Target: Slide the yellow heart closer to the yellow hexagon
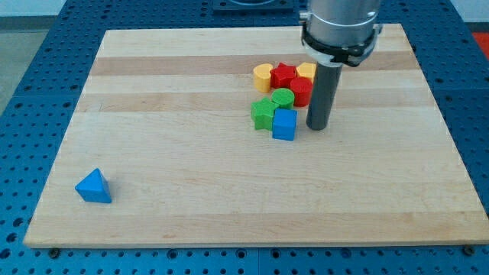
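The yellow heart (263, 76) lies at the left end of a tight cluster in the upper middle of the wooden board (191, 168). The yellow hexagon (307, 72) sits at the cluster's right end, partly hidden behind the rod. A red star (284, 75) lies between the two. My tip (318, 126) rests on the board just right of the blue cube (284, 124) and below the red cylinder (301, 91), below the hexagon.
A green cylinder (283, 97) and a green star (263, 114) sit in the cluster's lower part. A blue triangle (94, 186) lies alone near the board's lower left corner. A blue perforated table surrounds the board.
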Robot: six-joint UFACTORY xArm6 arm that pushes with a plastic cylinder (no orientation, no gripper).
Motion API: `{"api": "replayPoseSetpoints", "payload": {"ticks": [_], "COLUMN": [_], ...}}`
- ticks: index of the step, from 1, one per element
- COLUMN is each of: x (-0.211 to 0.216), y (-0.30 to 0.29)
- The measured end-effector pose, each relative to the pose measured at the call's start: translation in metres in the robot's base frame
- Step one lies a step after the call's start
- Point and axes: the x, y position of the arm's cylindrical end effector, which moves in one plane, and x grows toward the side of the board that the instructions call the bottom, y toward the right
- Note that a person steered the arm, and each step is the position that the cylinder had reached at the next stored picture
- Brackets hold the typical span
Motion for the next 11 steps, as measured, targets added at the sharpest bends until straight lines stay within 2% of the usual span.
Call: {"api": "replayPoseSetpoints", "payload": {"ticks": [3, 5, 7, 9, 11], "x": [0.007, 0.044, 0.055, 0.088, 0.095], "y": [-0.084, -0.119, -0.177, -0.216, -0.241]}}
